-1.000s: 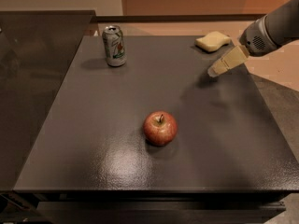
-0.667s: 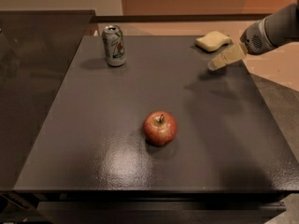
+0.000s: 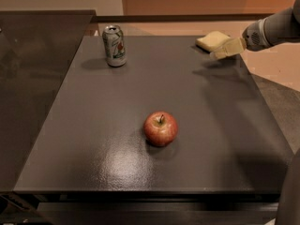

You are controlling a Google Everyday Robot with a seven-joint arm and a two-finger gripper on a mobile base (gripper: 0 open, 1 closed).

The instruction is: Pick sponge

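At the far right corner of the dark table [image 3: 93,125], lying flat and close to both edges: the sponge [image 3: 212,40], a pale yellow-cream block with rounded edges. Reaching in over the right edge with a grey arm [image 3: 276,28] and holding the beige gripper [image 3: 219,53] at the sponge's near right side. Pointing the gripper leftward and slightly downward, with its tip overlapping the sponge's near edge in this view. Touching the sponge or stopping just short of it: not telling from here. Holding the claw spread, not pressed together. Casting a soft shadow on the tabletop just nearer than the gripper, so hanging above the surface rather than resting on it.

Standing upright near the far edge, toward the far left corner: a soda can [image 3: 115,45], silver-topped, with green and white sides and a red mark, well apart from the sponge. Sitting about midway between the left and right edges, somewhat nearer the near edge: a red apple [image 3: 161,128], stem up, well apart from both the can and the sponge. Glinting on the tabletop toward the near edge, just left of the apple: a pale sheen of reflected light.
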